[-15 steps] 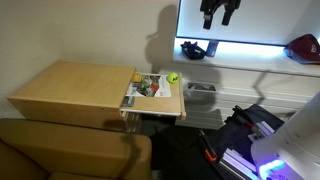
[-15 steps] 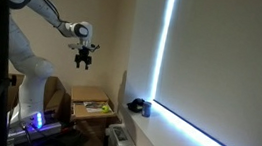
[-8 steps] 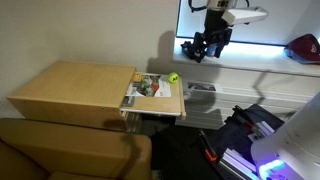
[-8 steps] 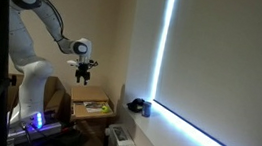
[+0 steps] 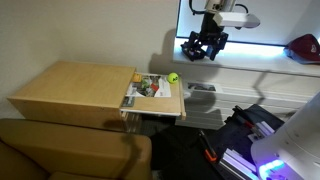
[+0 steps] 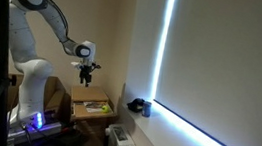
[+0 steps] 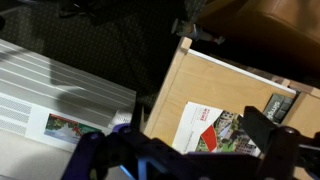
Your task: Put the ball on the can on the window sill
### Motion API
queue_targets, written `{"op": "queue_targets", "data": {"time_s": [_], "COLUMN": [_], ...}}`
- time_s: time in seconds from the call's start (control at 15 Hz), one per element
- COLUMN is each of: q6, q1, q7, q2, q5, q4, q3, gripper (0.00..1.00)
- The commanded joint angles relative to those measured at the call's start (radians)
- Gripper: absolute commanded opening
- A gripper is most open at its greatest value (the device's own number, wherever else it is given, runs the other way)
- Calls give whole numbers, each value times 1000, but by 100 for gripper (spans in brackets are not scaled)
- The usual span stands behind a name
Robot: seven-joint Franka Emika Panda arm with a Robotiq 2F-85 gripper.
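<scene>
The camera is looking down on a tan drawer (image 7: 200,85), where a magazine (image 7: 215,130) is lying near its edge. A ribbed white panel (image 7: 50,90) is showing at left, across dark floor (image 7: 130,50). The pincer (image 7: 190,160), blurred and purple-lit, is filling the bottom edge, its fingers spread wide.

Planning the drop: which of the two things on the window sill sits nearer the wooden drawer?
The dark object, at the end of the window sill beside the drawer; the red thing lies far along it.

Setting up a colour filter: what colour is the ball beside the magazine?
The ball is yellow-green, clearest in an exterior view.
</scene>
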Motion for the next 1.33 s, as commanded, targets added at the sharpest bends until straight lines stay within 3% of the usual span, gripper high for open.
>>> {"op": "queue_targets", "data": {"time_s": [0.0, 0.2, 0.33, 0.4, 0.47, 0.67, 0.8, 0.93, 1.13, 1.27], "q6": [109, 212, 277, 278, 249, 267, 294, 319, 364, 338], "q1": [12, 7, 6, 10, 4, 15, 8, 9, 17, -15], "q7": [9, 63, 150, 199, 130, 183, 294, 372, 392, 357], "q2": [203, 330, 406, 418, 353, 413, 483, 554, 644, 696], "q5": [129, 200, 172, 156, 166, 164, 48, 13, 87, 264], "q4": [118, 203, 242, 248, 209, 241, 267, 300, 346, 405], "q3": [-22, -4, 21, 27, 11, 23, 11, 0, -9, 15], "gripper": [100, 100, 100, 100, 100, 100, 100, 100, 100, 100]}}
